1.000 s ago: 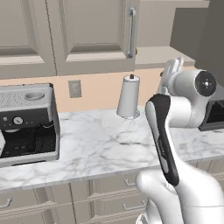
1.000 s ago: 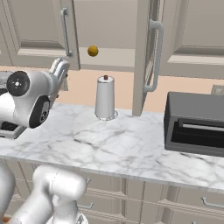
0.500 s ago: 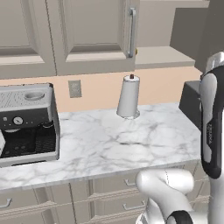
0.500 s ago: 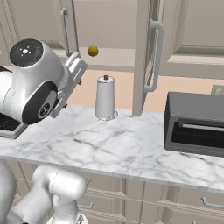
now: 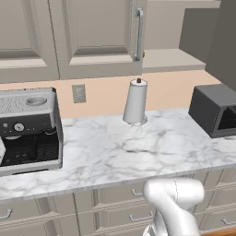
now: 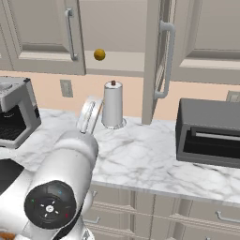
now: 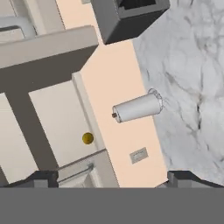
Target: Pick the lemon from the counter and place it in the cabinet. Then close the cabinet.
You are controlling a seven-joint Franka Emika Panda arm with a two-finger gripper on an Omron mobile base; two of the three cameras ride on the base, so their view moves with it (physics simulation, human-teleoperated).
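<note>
— One lemon (image 6: 99, 55) is seen resting on the cabinet (image 6: 117, 63) shelf, above the paper towel roll (image 6: 112, 104). Why there?

— Placement is judged done. The gripper (image 7: 113, 178) is spread, empty; the doors are left open for closing.

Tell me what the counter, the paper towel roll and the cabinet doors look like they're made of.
Counter: polished marble, or a lookalike, white with grey veins.
Paper towel roll: soft white paper, seemingly on a dark-knobbed spindle.
Cabinet: probably painted wood, matte beige panels, with grey metal-looking bar handles.
</note>
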